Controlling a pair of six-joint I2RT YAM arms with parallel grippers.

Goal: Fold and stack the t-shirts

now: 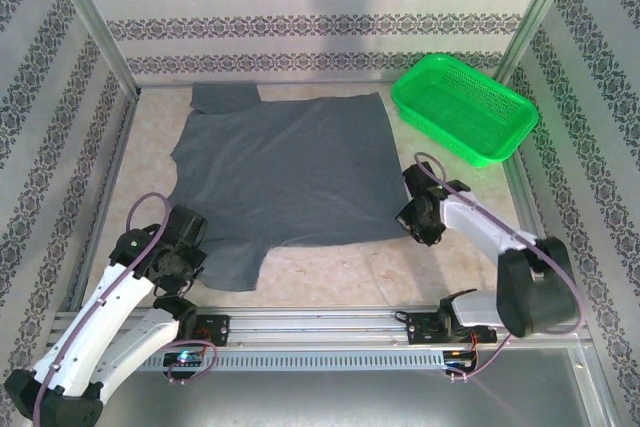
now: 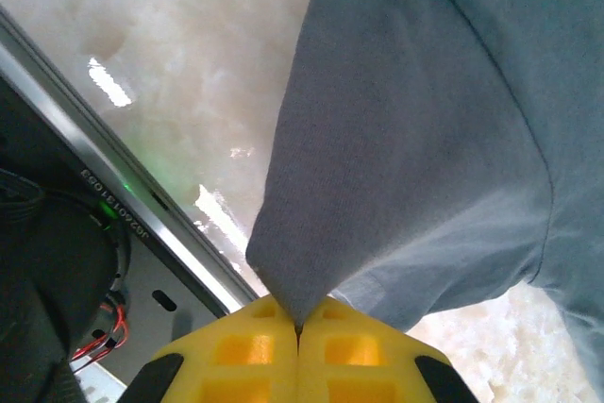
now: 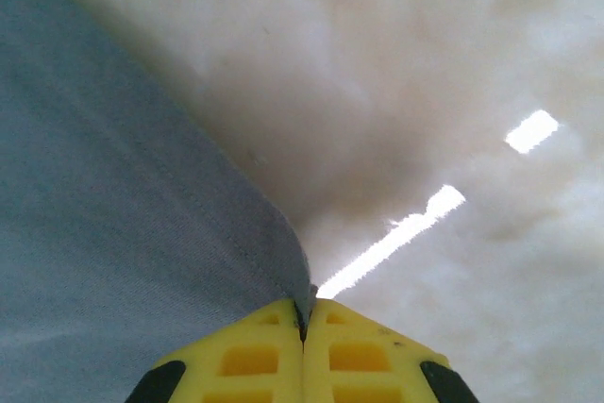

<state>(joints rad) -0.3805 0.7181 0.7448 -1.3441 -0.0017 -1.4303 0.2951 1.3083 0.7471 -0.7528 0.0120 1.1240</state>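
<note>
T-shirt (image 1: 285, 172) flat; left tool (image 2: 298, 327) clamps sleeve, right tool (image 3: 304, 313) clamps corner, probably hem; collar indistinct.

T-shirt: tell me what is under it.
The t-shirt lies spread on the pale marbled table, which shows around it. Where the fabric covers the surface, nothing beneath can be seen; it lies flat, without bulges.

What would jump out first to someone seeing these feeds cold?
A dark grey t-shirt lies spread flat across the middle of the table, with a bright green basket at the far right corner. The left gripper is pinched shut on the shirt's near-left sleeve, and the right gripper on its near-right corner.
</note>
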